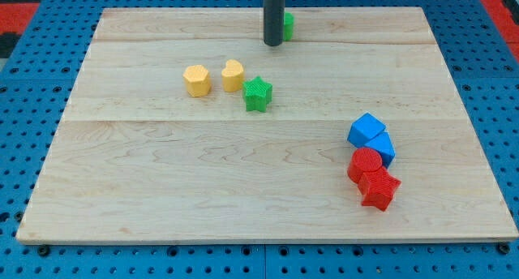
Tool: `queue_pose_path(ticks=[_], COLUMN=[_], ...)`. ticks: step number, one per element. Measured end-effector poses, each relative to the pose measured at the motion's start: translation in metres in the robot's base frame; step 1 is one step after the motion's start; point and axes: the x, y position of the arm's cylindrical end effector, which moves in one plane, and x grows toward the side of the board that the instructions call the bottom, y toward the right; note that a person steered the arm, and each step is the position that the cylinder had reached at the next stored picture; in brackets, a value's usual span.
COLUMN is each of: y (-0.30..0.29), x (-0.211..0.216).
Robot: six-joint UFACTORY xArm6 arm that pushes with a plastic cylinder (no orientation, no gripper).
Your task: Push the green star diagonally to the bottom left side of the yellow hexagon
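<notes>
The green star [258, 92] lies on the wooden board [162, 190], just right of and slightly below a yellow heart-like block [233, 75]. The yellow hexagon [196, 80] sits left of that yellow block. My tip [272, 44] is near the view's top, above and a little right of the green star, apart from it. A second green block [287, 24] is partly hidden behind the rod.
At the view's right, two blue blocks [366, 130] [383, 148] sit together. A red round block [365, 164] and a red star [379, 188] lie just below them. Blue pegboard surrounds the board.
</notes>
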Motion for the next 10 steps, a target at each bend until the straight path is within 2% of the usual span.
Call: queue_pose_path(ticks=[1, 4, 6, 8, 10], y=[0.017, -0.075, -0.123, -0.127, -0.117], x=[0.065, 0.13, 0.132, 0.132, 0.152])
